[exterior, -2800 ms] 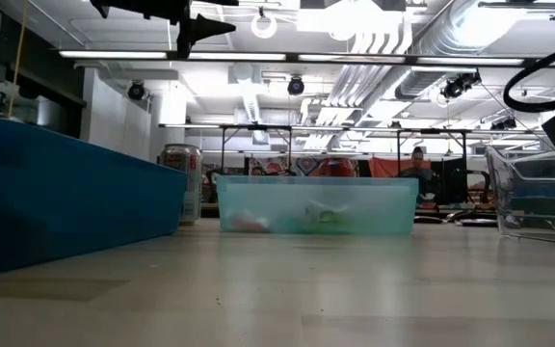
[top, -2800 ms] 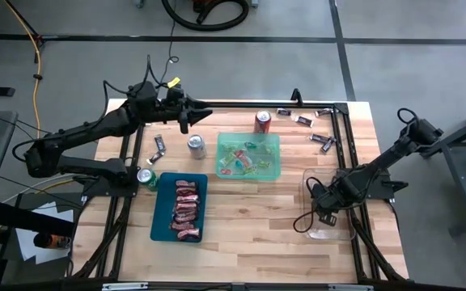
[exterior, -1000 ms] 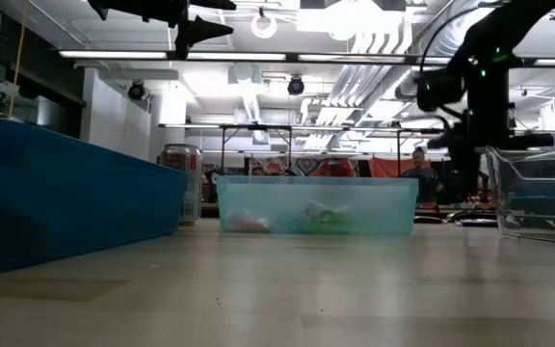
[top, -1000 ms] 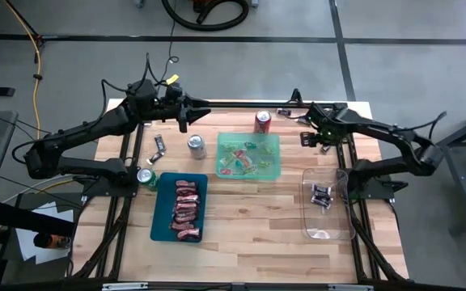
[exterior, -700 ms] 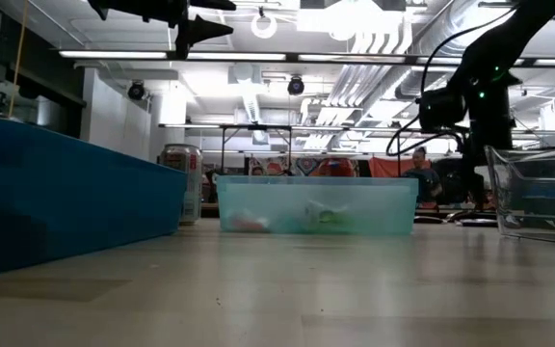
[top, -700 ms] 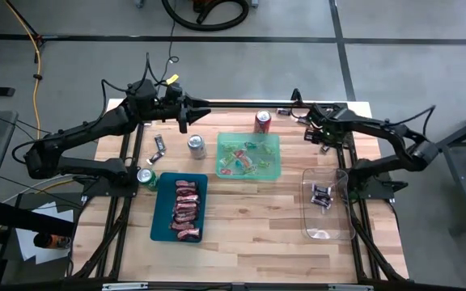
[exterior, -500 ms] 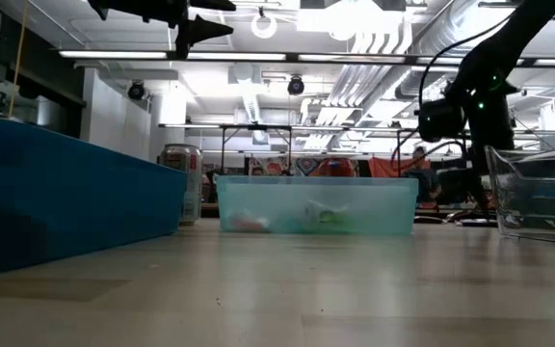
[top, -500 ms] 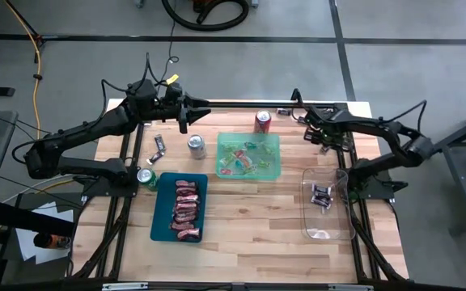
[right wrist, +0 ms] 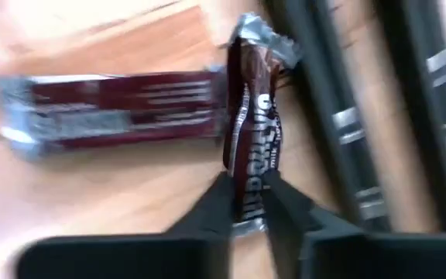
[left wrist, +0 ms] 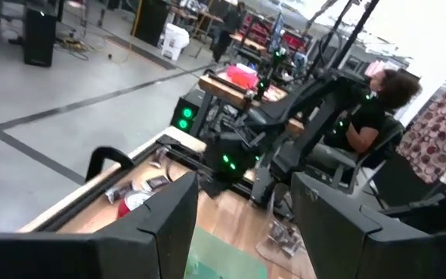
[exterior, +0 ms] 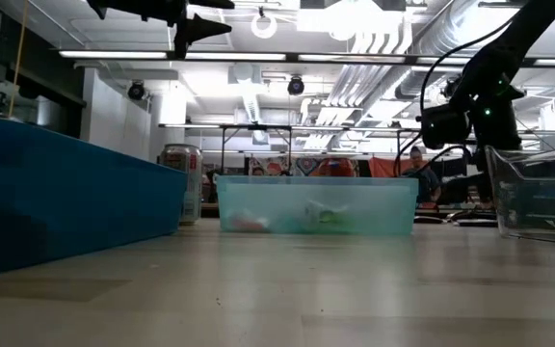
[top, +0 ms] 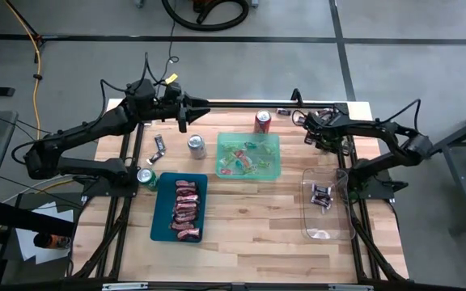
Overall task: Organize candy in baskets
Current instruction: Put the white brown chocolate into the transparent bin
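Note:
My right gripper (top: 322, 139) is down at the table's far right, shut on a dark brown mini bar (right wrist: 250, 132). A second dark bar (right wrist: 114, 108) lies flat beside it. The clear basket (top: 327, 230) holds dark candies (top: 322, 196). The light green basket (top: 249, 155) holds mixed bright candy. The teal basket (top: 157, 212) holds red candies. My left gripper (top: 186, 121) hangs high over the far left, level and open (left wrist: 242, 225). My right gripper pinches the brown mini bar's two long sides (right wrist: 248, 190) between its fingers, near the bar's end closest to the wrist. The fingers (right wrist: 217, 203) come from above, pointing steeply down, astride the bar. The bar lies flat on the wooden table.
A red can (top: 262, 122), a silver can (top: 196, 146) and a green can (top: 146, 177) stand on the table. Loose candies lie at the far left (top: 159, 144) and far edge (top: 284, 111). A black frame rail (right wrist: 331, 116) runs right beside the held bar.
My right gripper has sunk toward the table at the far right, close to the loose dark bars, and its wrist has rolled. My left arm has kept still.

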`<state>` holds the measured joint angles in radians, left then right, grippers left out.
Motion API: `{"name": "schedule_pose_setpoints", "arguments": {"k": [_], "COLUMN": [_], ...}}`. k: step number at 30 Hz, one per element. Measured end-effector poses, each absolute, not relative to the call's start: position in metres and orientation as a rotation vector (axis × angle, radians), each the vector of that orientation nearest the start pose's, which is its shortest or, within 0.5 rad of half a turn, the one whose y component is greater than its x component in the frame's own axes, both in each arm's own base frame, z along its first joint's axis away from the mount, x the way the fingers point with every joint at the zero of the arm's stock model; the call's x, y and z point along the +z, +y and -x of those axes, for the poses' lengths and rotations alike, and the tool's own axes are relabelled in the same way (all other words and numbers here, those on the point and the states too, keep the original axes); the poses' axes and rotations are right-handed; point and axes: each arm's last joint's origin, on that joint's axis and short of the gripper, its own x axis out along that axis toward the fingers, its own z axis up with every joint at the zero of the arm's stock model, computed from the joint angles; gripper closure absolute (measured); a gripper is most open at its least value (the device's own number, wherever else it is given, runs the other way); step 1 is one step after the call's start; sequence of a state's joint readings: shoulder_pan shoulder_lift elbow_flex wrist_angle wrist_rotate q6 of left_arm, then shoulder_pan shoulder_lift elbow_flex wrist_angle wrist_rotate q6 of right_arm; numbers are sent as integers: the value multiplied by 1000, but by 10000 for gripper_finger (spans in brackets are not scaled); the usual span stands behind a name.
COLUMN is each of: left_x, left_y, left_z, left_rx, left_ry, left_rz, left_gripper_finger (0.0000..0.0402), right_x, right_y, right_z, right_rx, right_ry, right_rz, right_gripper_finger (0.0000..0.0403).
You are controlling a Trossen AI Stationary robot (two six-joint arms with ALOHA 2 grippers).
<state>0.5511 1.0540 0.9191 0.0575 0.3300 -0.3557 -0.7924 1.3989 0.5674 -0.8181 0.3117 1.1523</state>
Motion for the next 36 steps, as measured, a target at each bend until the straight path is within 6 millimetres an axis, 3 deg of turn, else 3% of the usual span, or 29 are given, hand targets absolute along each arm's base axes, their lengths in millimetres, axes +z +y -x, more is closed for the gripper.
{"name": "schedule_pose_setpoints", "arguments": {"k": [2, 4, 8, 11, 17, 21, 25, 28, 36], "left_x": [354, 356, 364, 366, 366, 363, 363, 363, 363], "left_y": [116, 117, 117, 118, 118, 119, 119, 120, 120], "left_z": [-202, -198, -187, -184, -186, -189, -189, -189, -189], "left_rx": [240, 253, 283, 305, 301, 297, 304, 335, 345], "left_ry": [19, 8, -34, -48, -56, -42, -45, -52, -53], "left_rz": [383, 380, 362, 370, 415, 425, 423, 422, 421], "left_gripper_finger": [206, 206, 206, 206, 206, 206, 206, 206, 206], "right_x": [134, 144, 180, 219, 293, 323, 335, 345, 333], "right_y": [-130, -131, -125, -116, -74, -49, -34, -16, 48], "right_z": [-121, -128, -146, -161, -173, -163, -156, -156, -134], "right_rx": [-1703, -1638, -1469, -1306, -742, -593, -549, -372, -142], "right_ry": [1054, 1042, 969, 814, 658, 606, 624, 669, 1083], "right_rz": [-1092, -1047, -891, -764, -446, -367, -403, -471, -658], "right_gripper_finger": [385, 381, 397, 396, 399, 400, 401, 402, 402]}}
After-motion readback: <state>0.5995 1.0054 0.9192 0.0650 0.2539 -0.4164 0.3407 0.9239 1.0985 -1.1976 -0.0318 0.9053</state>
